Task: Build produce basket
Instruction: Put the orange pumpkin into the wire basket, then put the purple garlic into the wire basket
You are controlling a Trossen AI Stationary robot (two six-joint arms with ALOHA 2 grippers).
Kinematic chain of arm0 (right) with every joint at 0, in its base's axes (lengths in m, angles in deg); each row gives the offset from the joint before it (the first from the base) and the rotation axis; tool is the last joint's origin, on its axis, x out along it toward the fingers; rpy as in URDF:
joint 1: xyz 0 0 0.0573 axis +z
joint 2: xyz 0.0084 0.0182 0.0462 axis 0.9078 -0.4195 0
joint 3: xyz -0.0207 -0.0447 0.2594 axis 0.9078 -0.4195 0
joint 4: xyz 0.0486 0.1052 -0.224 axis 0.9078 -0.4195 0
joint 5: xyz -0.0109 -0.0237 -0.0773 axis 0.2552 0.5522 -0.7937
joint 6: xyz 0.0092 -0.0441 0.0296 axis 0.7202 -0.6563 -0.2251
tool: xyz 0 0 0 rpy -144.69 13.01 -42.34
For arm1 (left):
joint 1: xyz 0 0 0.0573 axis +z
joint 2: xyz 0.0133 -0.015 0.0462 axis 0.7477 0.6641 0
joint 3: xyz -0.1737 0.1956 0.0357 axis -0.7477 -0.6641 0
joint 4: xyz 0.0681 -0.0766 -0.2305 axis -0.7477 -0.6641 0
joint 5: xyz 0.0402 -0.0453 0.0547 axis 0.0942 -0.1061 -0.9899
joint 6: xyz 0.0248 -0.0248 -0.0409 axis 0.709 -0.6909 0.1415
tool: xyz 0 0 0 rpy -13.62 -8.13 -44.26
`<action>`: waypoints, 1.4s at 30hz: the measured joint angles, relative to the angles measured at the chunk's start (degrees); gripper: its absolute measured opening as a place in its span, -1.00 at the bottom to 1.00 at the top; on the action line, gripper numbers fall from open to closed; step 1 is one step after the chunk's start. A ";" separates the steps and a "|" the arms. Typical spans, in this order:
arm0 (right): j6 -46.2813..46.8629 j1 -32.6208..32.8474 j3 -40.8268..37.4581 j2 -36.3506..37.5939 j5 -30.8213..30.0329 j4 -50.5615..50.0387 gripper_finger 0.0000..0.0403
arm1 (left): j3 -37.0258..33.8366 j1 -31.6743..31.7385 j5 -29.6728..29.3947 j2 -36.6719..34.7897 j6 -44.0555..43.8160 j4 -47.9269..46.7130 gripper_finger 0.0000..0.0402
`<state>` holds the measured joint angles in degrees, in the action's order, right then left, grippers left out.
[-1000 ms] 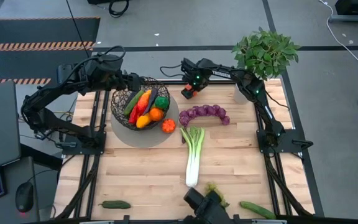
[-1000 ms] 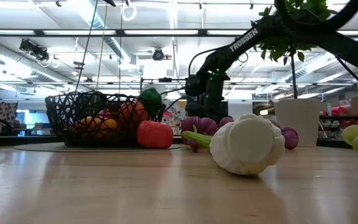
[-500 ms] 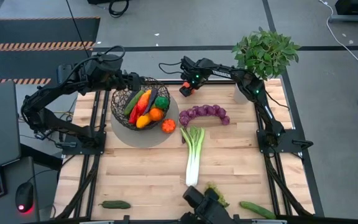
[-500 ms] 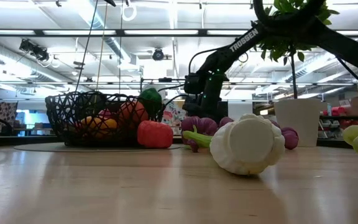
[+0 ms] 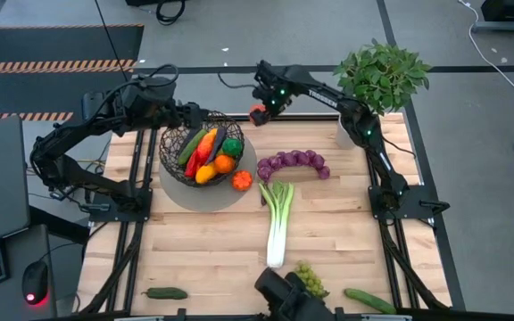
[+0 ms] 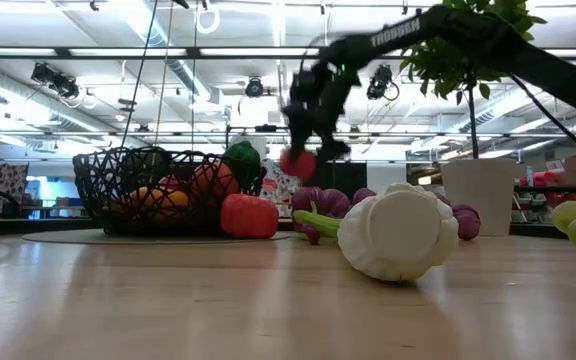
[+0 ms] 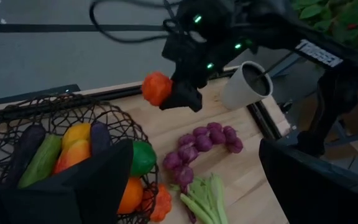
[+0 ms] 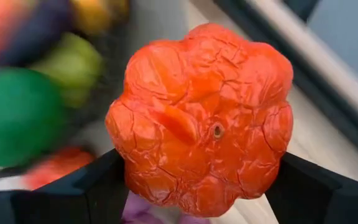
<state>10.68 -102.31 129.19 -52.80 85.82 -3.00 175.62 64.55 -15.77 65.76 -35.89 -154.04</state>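
Observation:
The dark wire basket [image 5: 202,147] stands at the table's far left on a round grey mat, holding several pieces of produce. My right gripper [image 5: 259,111] hangs in the air to the right of the basket's far side, shut on a red-orange lobed fruit [image 8: 204,118]. My left gripper [image 7: 204,199] hovers open above the basket's far left rim, touching nothing. A similar red fruit [image 5: 242,180] sits against the basket's near right side. Purple grapes [image 5: 293,162], a leek [image 5: 277,223] and green grapes [image 5: 306,276] lie on the table. My right gripper pinches the lobed fruit between its two fingers, one finger [image 8: 89,193] on each of two opposite sides [image 8: 126,171]. The fingers slant down from above. The fruit [image 7: 156,88] hangs clear of the table, its blossom end facing the wrist camera.
A potted plant [image 5: 380,76] in a white pot [image 7: 246,85] stands at the far right corner. Two cucumbers [image 5: 165,292] [image 5: 368,300] lie at the near edge. Bare wood lies between the leek and the left side.
My right gripper has risen from close over the table behind the purple grapes, carrying the red-orange fruit up and a little toward the basket; most of the rise came in the last half second. The fruit now hangs well clear of the table.

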 joint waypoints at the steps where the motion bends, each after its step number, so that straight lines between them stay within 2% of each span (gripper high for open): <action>1: -0.01 0.37 2.54 0.06 0.02 -0.97 0.58 | 0.00 0.00 -0.01 0.00 0.00 0.33 0.78; 7: 5.53 3.19 -0.60 6.79 3.30 5.98 0.58 | 0.00 0.17 -0.01 0.00 0.50 3.05 0.78; 14: 5.96 8.66 -0.71 7.55 3.51 16.09 0.58 | 0.06 0.15 -0.04 0.86 1.33 4.05 0.78; 23: 7.77 13.26 -0.75 3.81 0.35 25.47 0.59 | 0.04 -1.73 0.18 1.53 1.64 6.58 0.78; 29: 8.02 13.38 -1.06 3.63 -6.40 30.95 0.73 | 0.04 -2.20 0.18 1.49 1.95 7.60 0.78; 36: 10.24 12.79 -2.46 3.70 -5.67 33.29 0.95 | 0.04 -2.21 0.20 1.46 2.34 8.49 0.78; 42: 8.70 13.04 -3.05 3.63 -5.44 30.07 0.96 | 0.04 -2.71 0.23 1.46 1.79 8.56 0.78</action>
<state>19.38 -89.27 126.14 -49.17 80.38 27.07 175.66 61.84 -15.55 67.22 -34.10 -145.48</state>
